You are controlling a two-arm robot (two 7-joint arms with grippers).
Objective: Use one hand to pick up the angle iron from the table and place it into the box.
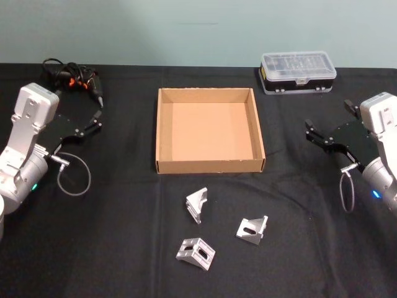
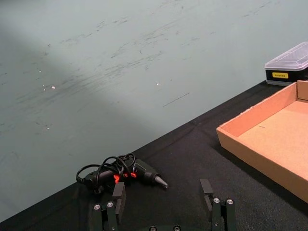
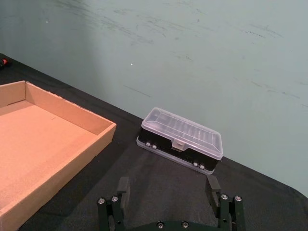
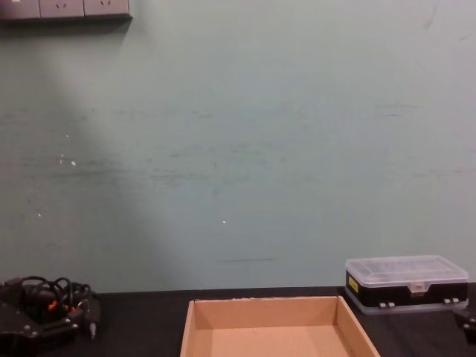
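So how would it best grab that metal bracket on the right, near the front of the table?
Probably from straight above, with the open right gripper pinching the bracket by its raised thin plate. It lies with its slotted face tilted up, and that upstanding edge seems to offer two flat parallel sides. That gripper also sits nearest.

The left arm (image 1: pixel 26 124) and right arm (image 1: pixel 384 118) wear boxy, rounded silver-grey casings. Each has 1 small blue-green light (image 1: pixel 34 186) near the wrist, where a thin grey cable (image 1: pixel 74 180) makes a loop. The left gripper (image 2: pixel 162 191) and right gripper (image 3: pixel 167 185) are flat black, each with 2 blocky fingers (image 2: pixel 118 191) studded with small silver screws (image 2: pixel 107 205).
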